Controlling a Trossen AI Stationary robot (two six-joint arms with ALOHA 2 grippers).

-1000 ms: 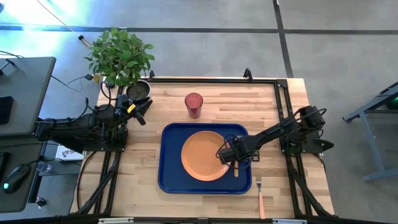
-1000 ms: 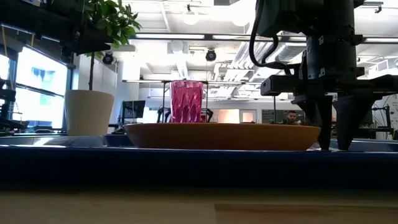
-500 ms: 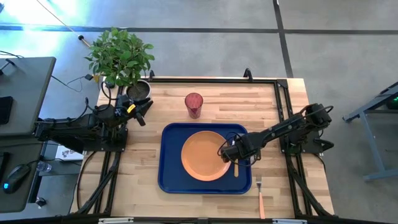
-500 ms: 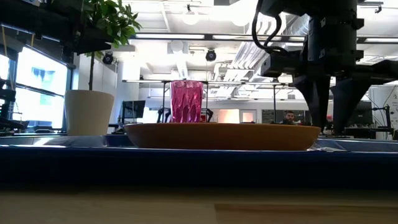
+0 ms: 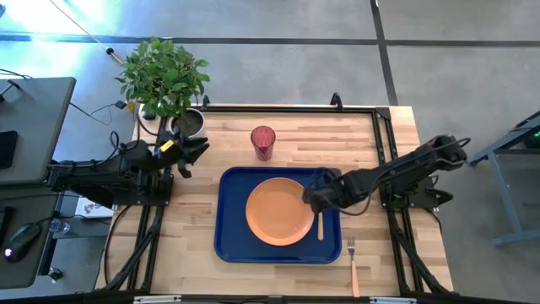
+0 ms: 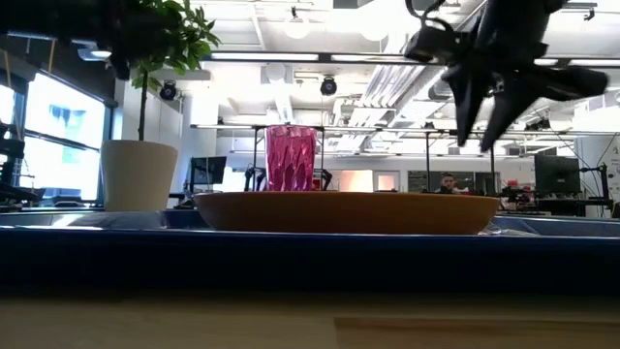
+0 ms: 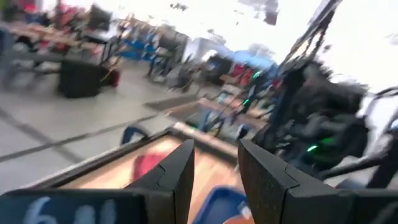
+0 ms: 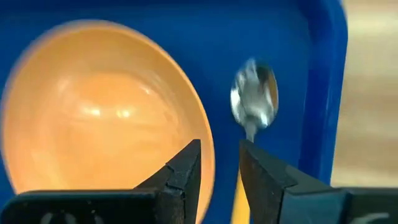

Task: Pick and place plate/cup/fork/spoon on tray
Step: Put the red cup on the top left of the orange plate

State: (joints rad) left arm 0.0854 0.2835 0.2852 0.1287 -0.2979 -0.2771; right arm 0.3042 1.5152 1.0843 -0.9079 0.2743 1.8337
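The orange plate (image 5: 277, 211) lies in the dark blue tray (image 5: 229, 241). The spoon (image 5: 320, 226) lies on the tray floor right of the plate; its silver bowl (image 8: 254, 99) shows in the right wrist view. The red cup (image 5: 262, 142) stands on the table beyond the tray. The fork (image 5: 353, 266) lies on the table near the tray's right front corner. My right gripper (image 5: 310, 198) hangs open and empty above the tray's right side, tilted in the low view (image 6: 489, 107). My left gripper (image 5: 187, 154) is open and empty at the table's far left.
A potted plant in a white pot (image 5: 187, 122) stands at the table's far left corner, next to my left gripper. Bare wood lies left of the tray (image 5: 190, 228) and along the far right (image 5: 354, 139).
My right gripper has risen from the tray floor beside the spoon, drawn back a little toward the table's far right and tipped; its fingers stay apart. The spoon stays lying on the tray next to the plate.
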